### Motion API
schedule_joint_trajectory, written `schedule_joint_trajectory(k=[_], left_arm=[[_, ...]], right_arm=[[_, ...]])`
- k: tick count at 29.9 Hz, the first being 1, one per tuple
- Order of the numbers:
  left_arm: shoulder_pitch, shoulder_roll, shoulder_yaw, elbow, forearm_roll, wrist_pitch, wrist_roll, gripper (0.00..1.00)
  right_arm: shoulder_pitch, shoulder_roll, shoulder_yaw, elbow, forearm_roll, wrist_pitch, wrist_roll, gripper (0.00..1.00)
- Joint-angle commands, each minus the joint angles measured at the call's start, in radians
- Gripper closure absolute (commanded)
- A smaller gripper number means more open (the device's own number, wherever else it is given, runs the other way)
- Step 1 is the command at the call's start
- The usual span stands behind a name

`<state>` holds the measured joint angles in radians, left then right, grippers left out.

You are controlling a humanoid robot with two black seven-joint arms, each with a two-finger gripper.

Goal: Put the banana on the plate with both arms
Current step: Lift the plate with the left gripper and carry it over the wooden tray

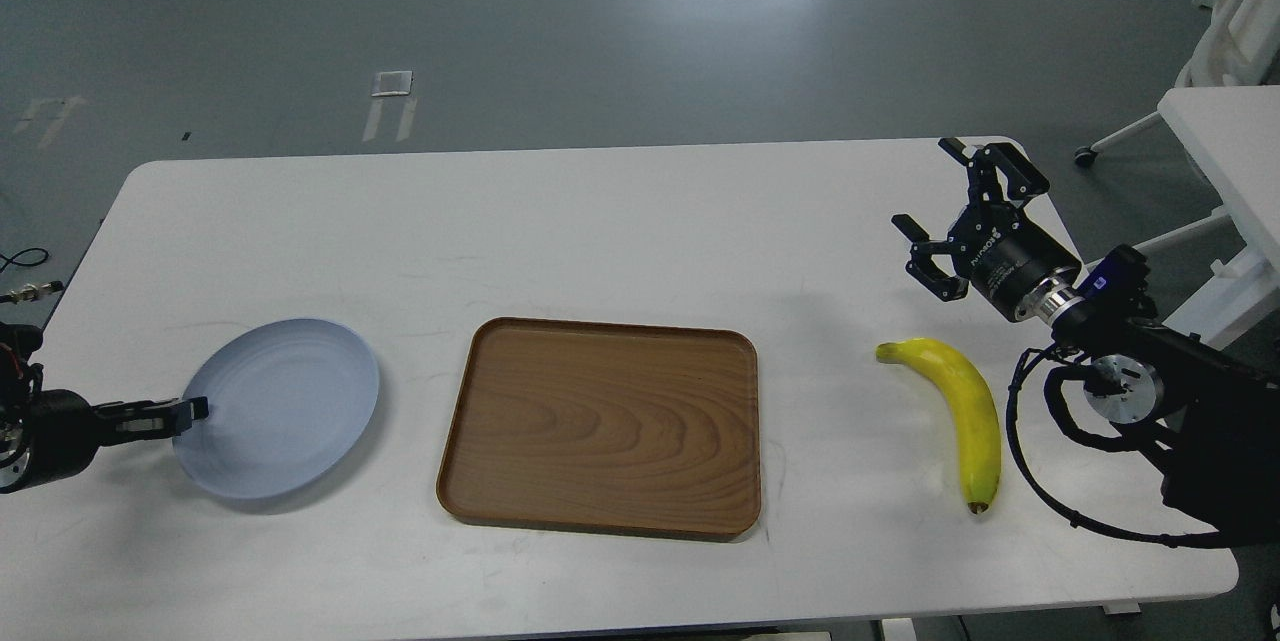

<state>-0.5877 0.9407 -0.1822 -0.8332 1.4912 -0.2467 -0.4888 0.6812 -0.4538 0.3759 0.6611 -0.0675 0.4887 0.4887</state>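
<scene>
Brown wooden tray (600, 426) (rounded corners) at centre of white table (600, 221); grey floor (500, 21) beyond.

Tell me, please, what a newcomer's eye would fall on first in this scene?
Probably the bright yellow banana, lying on the white table at the right, just below the open right gripper. Next, the brown wooden tray at centre, and the pale blue plate at left, its rim at the left gripper.

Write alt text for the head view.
A banana lies untouched on a white table, right of a wooden tray. The open right gripper hovers beyond it. The left gripper pinches the rim of a plate at far left.
</scene>
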Motion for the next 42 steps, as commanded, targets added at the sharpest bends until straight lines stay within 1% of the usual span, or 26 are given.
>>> schedule_joint_trajectory(k=[1, 7, 9, 12, 13, 15, 17, 21, 23, 24, 25, 26, 27, 28, 30, 32, 35, 37, 42], left_arm=[[-0.001, 0.001, 0.000, -0.001, 0.004, 0.000, 0.000, 1.00], [-0.020, 0.010, -0.002, -0.010, -0.003, -0.003, 0.000, 1.00], [-0.029, 0.013, -0.006, -0.015, -0.009, -0.016, 0.000, 1.00], [-0.092, 0.021, -0.003, -0.035, -0.054, -0.071, 0.000, 1.00], [-0.121, 0.033, -0.003, -0.052, -0.069, -0.112, 0.000, 1.00], [-0.152, 0.046, -0.005, -0.066, -0.080, -0.152, 0.000, 1.00], [-0.225, 0.049, -0.003, -0.112, -0.083, -0.196, 0.000, 1.00], [-0.285, 0.047, -0.003, -0.211, -0.071, -0.201, 0.000, 1.00], [-0.332, 0.036, -0.002, -0.305, -0.048, -0.201, 0.000, 1.00], [-0.343, 0.033, -0.002, -0.326, -0.039, -0.203, 0.000, 1.00], [-0.359, 0.020, -0.002, -0.352, -0.008, -0.207, 0.000, 1.00], [-0.374, -0.020, -0.002, -0.357, 0.044, -0.220, 0.000, 1.00], [-0.374, -0.020, -0.002, -0.357, 0.044, -0.220, 0.000, 1.00], [-0.391, -0.077, -0.002, -0.356, 0.116, -0.233, 0.000, 1.00], [-0.409, -0.150, 0.000, -0.351, 0.196, -0.242, 0.000, 1.00], [-0.414, -0.200, 0.003, -0.340, 0.224, -0.242, 0.000, 1.00], [-0.426, -0.275, 0.016, -0.305, 0.228, -0.242, 0.000, 1.00], [-0.439, -0.353, 0.041, -0.255, 0.233, -0.242, 0.000, 1.00], [-0.469, -0.443, 0.107, -0.183, 0.231, -0.242, 0.000, 1.00]], right_arm=[[0.000, 0.001, 0.000, 0.000, 0.000, 0.000, 0.000, 0.00], [0.000, 0.001, 0.000, 0.000, 0.000, 0.000, 0.000, 0.00], [0.000, 0.001, 0.000, 0.000, 0.000, 0.000, 0.000, 0.00], [0.000, 0.000, 0.000, 0.000, 0.000, 0.000, 0.000, 0.00], [0.000, -0.002, 0.000, 0.000, 0.000, 0.000, 0.000, 0.00], [0.000, -0.002, 0.000, 0.000, 0.000, 0.000, 0.000, 0.00], [0.000, -0.002, 0.000, 0.000, 0.000, 0.000, 0.000, 0.00], [0.000, -0.002, 0.000, -0.001, 0.000, 0.000, 0.000, 0.00], [0.000, -0.002, 0.000, -0.001, 0.000, 0.000, 0.000, 0.00], [0.000, -0.002, 0.000, -0.001, 0.000, 0.000, 0.000, 0.00], [0.000, -0.002, 0.000, -0.003, 0.000, 0.000, 0.000, 0.00], [0.000, 0.000, 0.000, -0.005, 0.000, 0.000, 0.000, 0.00], [0.000, 0.000, 0.000, -0.005, 0.000, 0.000, 0.000, 0.00], [0.000, 0.000, 0.000, -0.005, 0.000, 0.000, 0.000, 0.00], [0.000, 0.000, -0.002, -0.005, 0.000, 0.000, 0.000, 0.00], [0.000, 0.000, -0.003, -0.005, 0.000, 0.000, 0.000, 0.00], [0.000, 0.000, -0.005, -0.005, 0.000, 0.000, 0.000, 0.00], [-0.002, 0.000, -0.006, -0.006, -0.002, 0.000, 0.000, 0.00], [-0.002, 0.000, -0.006, -0.006, -0.002, 0.000, 0.000, 0.00]])
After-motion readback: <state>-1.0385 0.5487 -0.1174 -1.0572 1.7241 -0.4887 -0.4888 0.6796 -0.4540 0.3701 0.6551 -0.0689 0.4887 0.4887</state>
